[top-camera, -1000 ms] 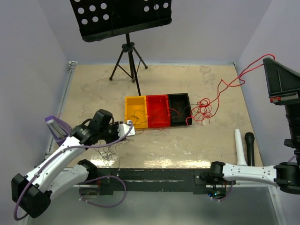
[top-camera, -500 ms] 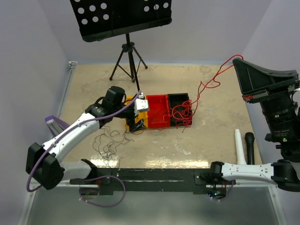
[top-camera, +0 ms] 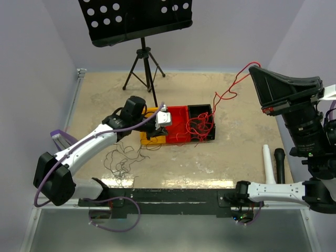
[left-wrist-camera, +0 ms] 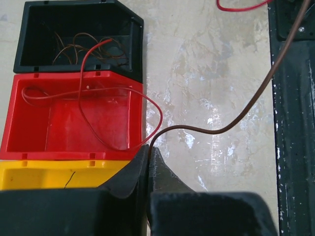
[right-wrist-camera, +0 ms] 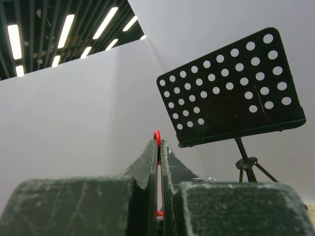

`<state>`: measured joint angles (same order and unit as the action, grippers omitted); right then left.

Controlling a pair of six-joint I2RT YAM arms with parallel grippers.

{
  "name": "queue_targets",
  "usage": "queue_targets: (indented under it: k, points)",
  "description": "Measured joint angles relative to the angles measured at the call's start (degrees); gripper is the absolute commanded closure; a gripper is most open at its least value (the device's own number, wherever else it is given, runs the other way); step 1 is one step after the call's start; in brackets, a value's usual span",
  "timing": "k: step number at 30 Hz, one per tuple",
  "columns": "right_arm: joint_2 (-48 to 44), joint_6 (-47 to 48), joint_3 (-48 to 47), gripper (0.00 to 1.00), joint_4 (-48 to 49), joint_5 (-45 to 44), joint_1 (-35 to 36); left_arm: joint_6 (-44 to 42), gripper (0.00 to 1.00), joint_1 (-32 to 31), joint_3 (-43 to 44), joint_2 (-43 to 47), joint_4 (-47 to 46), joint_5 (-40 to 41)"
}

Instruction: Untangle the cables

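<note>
A bunch of red cables [top-camera: 201, 125] lies over the red tray [top-camera: 177, 111] and black tray [top-camera: 201, 108]. One red strand [top-camera: 228, 94] rises from it to my right gripper [top-camera: 253, 68], held high at the right. In the right wrist view that gripper [right-wrist-camera: 158, 143] is shut on the red cable [right-wrist-camera: 157, 134]. My left gripper [top-camera: 156, 131] hangs at the trays' near edge. It [left-wrist-camera: 149, 150] is shut on a dark cable [left-wrist-camera: 216, 130] that curves off to the right. Thin black cables [top-camera: 121, 160] lie loose on the table. A red loop [left-wrist-camera: 106, 89] lies in the red tray [left-wrist-camera: 15, 132].
The yellow tray [top-camera: 148, 112] sits left of the red one. A music stand [top-camera: 135, 20] on a tripod stands at the back. A black microphone [top-camera: 279, 164] and a white tube [top-camera: 268, 163] lie front right. A purple piece [top-camera: 61, 139] lies at the left edge.
My left arm swung from the front left up to the trays, and its gripper shut on the dark cable. My right gripper moved left, dragging the red bunch onto the trays.
</note>
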<state>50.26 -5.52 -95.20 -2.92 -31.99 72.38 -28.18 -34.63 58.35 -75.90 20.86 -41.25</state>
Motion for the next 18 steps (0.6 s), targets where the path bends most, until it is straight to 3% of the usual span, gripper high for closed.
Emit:
queue_targets:
  k: [8,18]
  points:
    - [-1.2,1.9,-1.8,1.00,-0.7,-3.7,0.0,-6.6,1.00,0.0,-2.0,4.0,9.4,8.5]
    - [-4.3,11.4,-10.4,1.00,0.4,-13.0,0.0,-20.0,1.00,0.0,-11.1,22.4,35.3,25.1]
